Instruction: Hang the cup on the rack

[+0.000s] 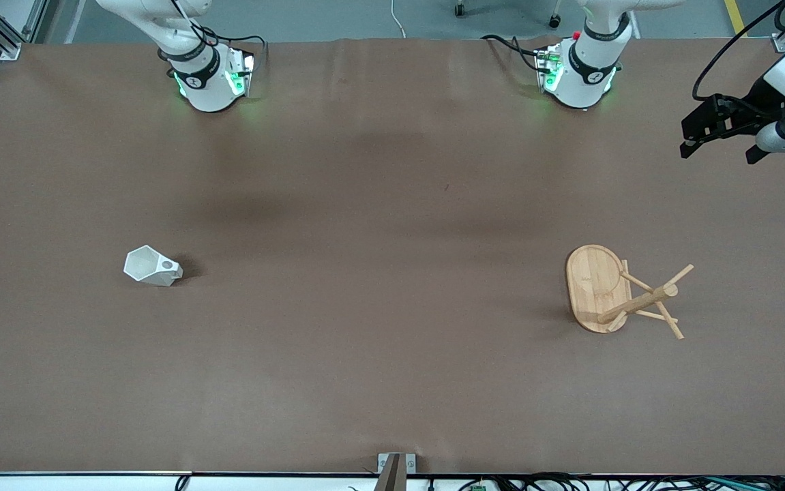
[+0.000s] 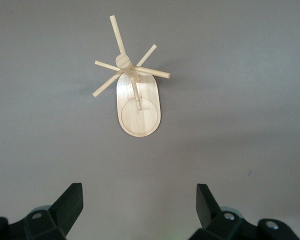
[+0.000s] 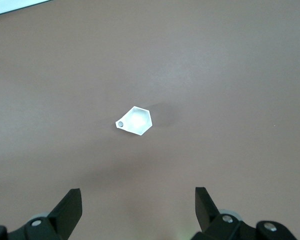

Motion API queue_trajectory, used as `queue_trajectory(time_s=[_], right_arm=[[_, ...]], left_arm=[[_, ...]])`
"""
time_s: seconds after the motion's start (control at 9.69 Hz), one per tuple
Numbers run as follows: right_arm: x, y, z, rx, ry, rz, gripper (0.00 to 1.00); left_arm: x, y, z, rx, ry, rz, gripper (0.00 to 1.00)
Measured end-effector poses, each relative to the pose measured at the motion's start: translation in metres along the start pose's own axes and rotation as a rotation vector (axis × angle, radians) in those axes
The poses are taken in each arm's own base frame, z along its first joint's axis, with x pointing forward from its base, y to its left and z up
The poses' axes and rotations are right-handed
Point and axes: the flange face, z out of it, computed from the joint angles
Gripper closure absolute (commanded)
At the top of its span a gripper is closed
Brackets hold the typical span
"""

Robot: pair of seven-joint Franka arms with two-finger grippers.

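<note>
The small white faceted cup (image 1: 153, 266) stands on the brown table toward the right arm's end, mouth up; the round hole in its handle faces the rack's end. From high above, the right wrist view shows the cup (image 3: 135, 121) with my right gripper (image 3: 137, 197) open and empty. The wooden rack (image 1: 620, 293) stands upright on its oval base toward the left arm's end, its thin pegs angled outward. My left gripper (image 1: 718, 151) hangs open and empty in the air over the table's left arm end. In the left wrist view the rack (image 2: 137, 95) sits well clear of that gripper (image 2: 140, 192).
Both arm bases (image 1: 211, 78) (image 1: 580, 75) stand along the table's edge farthest from the front camera. A small metal bracket (image 1: 395, 464) sits at the nearest edge. Wide bare brown table (image 1: 378, 286) lies between cup and rack.
</note>
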Motion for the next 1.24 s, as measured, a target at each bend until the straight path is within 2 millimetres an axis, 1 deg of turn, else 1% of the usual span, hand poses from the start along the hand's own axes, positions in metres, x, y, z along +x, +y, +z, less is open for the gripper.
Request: queue_trajectory(time_s=[0.1, 0.21, 0.31, 0.41, 0.52, 0.62, 0.72, 0.93, 1.14, 1.24], right_arm=[[0.001, 0.0, 0.005, -0.001, -0.011, -0.003, 0.0], [0.006, -0.001, 0.018, -0.004, -0.036, -0.006, 0.0], [0.015, -0.003, 0.042, -0.007, -0.059, -0.01, 0.0], [0.029, -0.005, 0.078, -0.009, -0.067, -0.015, 0.0], [0.043, -0.006, 0.125, -0.012, -0.074, -0.024, 0.0], [0.052, -0.007, 0.17, -0.015, -0.085, -0.035, 0.0], [0.056, -0.007, 0.213, -0.017, -0.094, -0.045, 0.0], [0.055, -0.005, 0.286, -0.019, -0.085, -0.097, 0.0], [0.039, -0.002, 0.347, -0.019, -0.039, -0.129, 0.0], [0.029, 0.0, 0.375, -0.021, -0.02, -0.154, 0.0]], left_arm=[[0.001, -0.001, 0.002, 0.0, -0.004, -0.001, 0.0], [0.003, -0.001, 0.005, -0.001, -0.009, -0.002, 0.0], [0.004, -0.001, 0.008, -0.002, -0.014, -0.001, 0.0], [0.005, -0.001, 0.01, -0.002, -0.017, -0.001, 0.0], [0.006, -0.002, 0.01, -0.002, -0.017, -0.001, 0.0], [0.006, -0.001, 0.01, -0.002, -0.016, -0.001, 0.0], [0.006, -0.001, 0.01, -0.002, -0.016, -0.001, 0.0], [0.006, -0.001, 0.009, -0.002, -0.015, 0.001, 0.0], [0.006, -0.001, 0.009, -0.002, -0.015, 0.003, 0.0], [0.006, -0.001, 0.009, -0.002, -0.014, 0.004, 0.0]])
